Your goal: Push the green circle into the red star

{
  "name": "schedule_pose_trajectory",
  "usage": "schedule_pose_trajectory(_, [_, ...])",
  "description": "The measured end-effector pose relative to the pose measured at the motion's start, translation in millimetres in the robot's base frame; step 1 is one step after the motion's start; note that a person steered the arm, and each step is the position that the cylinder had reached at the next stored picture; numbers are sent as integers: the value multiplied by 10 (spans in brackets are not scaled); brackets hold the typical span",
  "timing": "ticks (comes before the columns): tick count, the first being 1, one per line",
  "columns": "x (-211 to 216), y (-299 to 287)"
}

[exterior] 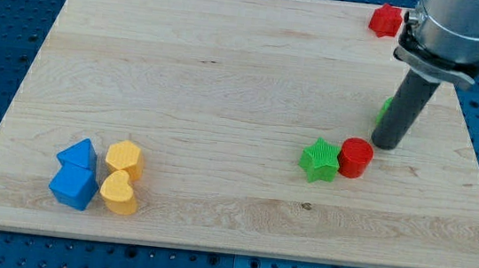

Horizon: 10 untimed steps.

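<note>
My tip (386, 144) rests on the wooden board (209, 86) toward the view's right — a bare rod, so there are no jaws to spread or close. A sliver of green shows just behind the rod: judged to be the green circle (386, 106), mostly hidden, touching or just beside the rod's upper-left side. The red star (385, 20) sits at the view's top right corner, well apart.

Nearby distractors: green star (320, 159) touching a red cylinder (356, 157), just below-left of the tip.

Handling — the circle looks like small, light, rigid plastic and should slide easily; its round edge may roll off a glancing push. Contact its lower side, on the line through its centre toward the star.
</note>
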State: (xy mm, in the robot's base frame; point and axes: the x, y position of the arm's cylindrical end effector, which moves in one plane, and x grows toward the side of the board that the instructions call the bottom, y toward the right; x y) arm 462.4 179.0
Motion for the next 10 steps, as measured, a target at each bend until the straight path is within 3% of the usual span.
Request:
schedule_pose_trajectory(1, [-476, -33])
schedule_pose_trajectory(2, [-583, -113])
schedule_pose_trajectory(3, [-233, 63])
schedule_pose_trajectory(4, [-213, 456])
schedule_pose_trajectory(6, [-1252, 220])
schedule_pose_trajectory(7, [-1211, 274])
schedule_pose_trajectory(8, [-761, 494])
schedule_pose_trajectory(9, [-500, 341])
schedule_pose_trajectory(10, [-609, -46])
